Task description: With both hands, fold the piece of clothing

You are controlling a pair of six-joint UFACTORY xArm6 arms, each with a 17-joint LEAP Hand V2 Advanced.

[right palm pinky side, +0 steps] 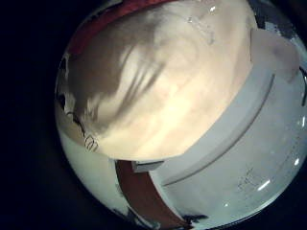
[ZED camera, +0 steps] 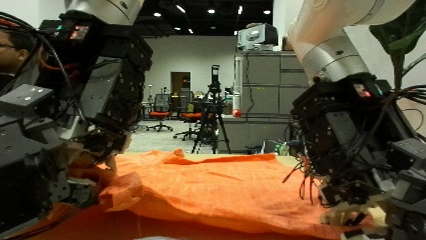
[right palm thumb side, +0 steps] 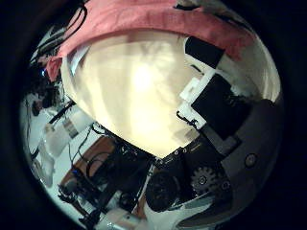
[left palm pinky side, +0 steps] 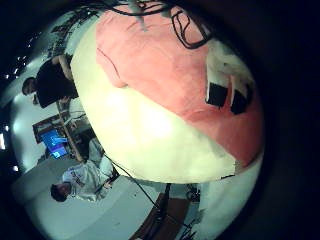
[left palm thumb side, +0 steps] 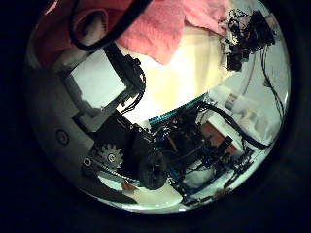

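An orange cloth point(ZED camera: 220, 195) lies spread on the table between both hands. My left hand point(ZED camera: 73, 120) hangs at one edge of it, where the cloth point(left palm thumb side: 165, 24) bunches up. Its fingertips point(left palm pinky side: 225, 92) rest curled on the fabric. My right hand point(ZED camera: 349, 150) hangs at the opposite edge, mostly over the bare table point(right palm pinky side: 173, 96). One of its fingers point(right palm thumb side: 203, 56) reaches fairly straight to the cloth's hem point(right palm thumb side: 144, 19). Nothing is held between its fingers.
The pale tabletop point(left palm pinky side: 150, 130) shows beside the cloth under both palms. The table's edge point(right palm pinky side: 216, 129) runs close by the right hand. Office chairs and a tripod point(ZED camera: 211, 110) stand far behind the table.
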